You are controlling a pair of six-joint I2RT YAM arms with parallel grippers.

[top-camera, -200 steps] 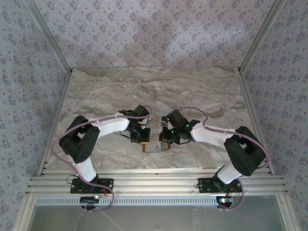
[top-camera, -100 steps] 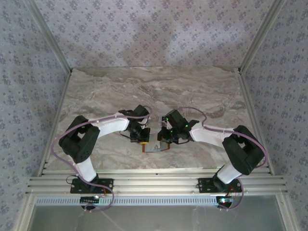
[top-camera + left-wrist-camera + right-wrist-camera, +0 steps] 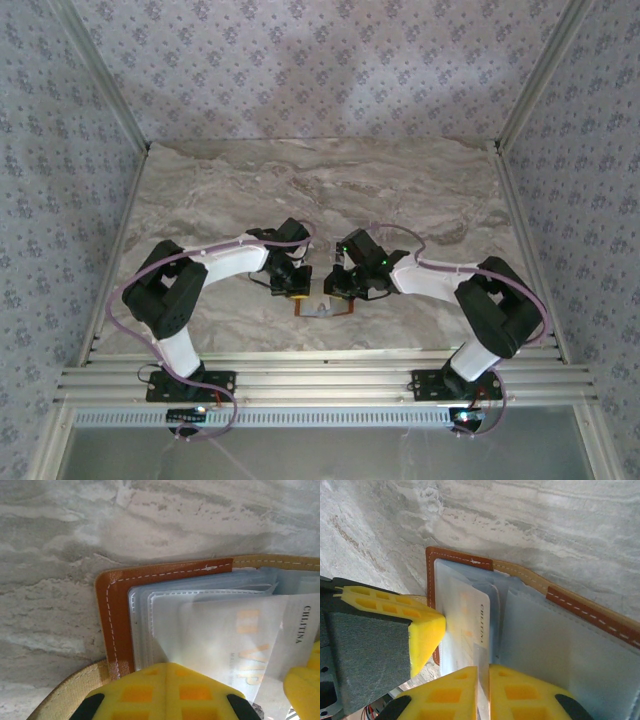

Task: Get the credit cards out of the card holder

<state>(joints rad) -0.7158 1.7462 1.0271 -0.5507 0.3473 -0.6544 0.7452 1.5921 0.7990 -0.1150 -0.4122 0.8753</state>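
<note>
The brown card holder [image 3: 322,306] lies open on the marble table between both arms. Its stitched edge [image 3: 116,615] and pale clear sleeves show in the left wrist view. My left gripper [image 3: 172,667] is shut, and its yellow tips press down on the sleeves. A pale credit card [image 3: 472,612] printed CHLITINA sticks partly out of a sleeve. My right gripper [image 3: 483,672] is slightly open around that card's near edge, with only the thin card between its fingers. The left gripper's finger [image 3: 425,625] touches the card holder [image 3: 580,611] beside the card. Other credit cards are hidden in the sleeves.
Both grippers, left [image 3: 297,290] and right [image 3: 340,290], meet over the card holder near the table's front edge. Patterned walls enclose the table on three sides. Bare marble [image 3: 320,190] stretches behind the arms.
The right arm has shifted slightly left toward the card holder. The left arm and the holder have stayed put.
</note>
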